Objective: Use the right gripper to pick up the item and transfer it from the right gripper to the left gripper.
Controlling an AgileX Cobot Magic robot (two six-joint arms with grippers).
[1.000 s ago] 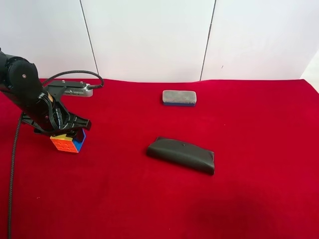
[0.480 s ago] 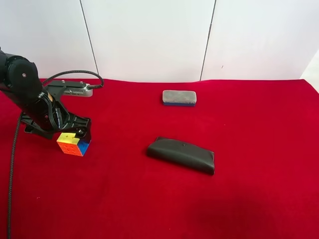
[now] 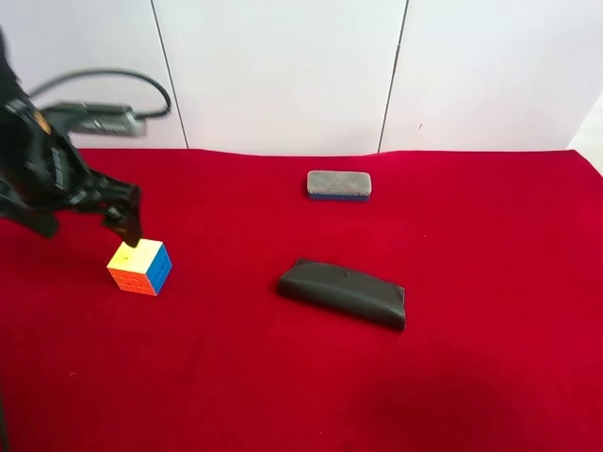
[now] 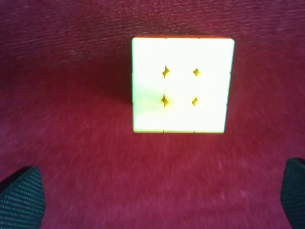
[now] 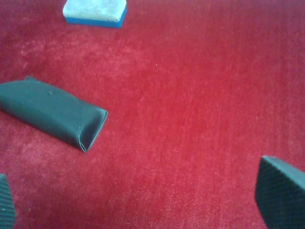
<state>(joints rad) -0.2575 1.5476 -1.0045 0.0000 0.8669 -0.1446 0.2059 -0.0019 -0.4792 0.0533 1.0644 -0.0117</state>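
Observation:
The puzzle cube (image 3: 139, 267) sits on the red cloth at the left, yellow face up, with orange and blue sides showing. The left gripper (image 3: 85, 221), with the grey camera box and black cable, hangs open just above and behind it, not touching. In the left wrist view the cube's yellow top (image 4: 182, 85) lies beyond the open gripper (image 4: 157, 195), and both fingertips (image 4: 21, 195) are at the frame corners. The right gripper (image 5: 143, 195) is open and empty over bare cloth. It is out of the exterior high view.
A long dark case (image 3: 342, 293) lies mid-cloth and also shows in the right wrist view (image 5: 52, 112). A grey-topped eraser block (image 3: 339, 185) lies behind it, seen in the right wrist view too (image 5: 95, 10). White wall panels stand at the back.
The left gripper opened, let go of the cube and rose up and back. The cube now rests on the cloth with its yellow face up.

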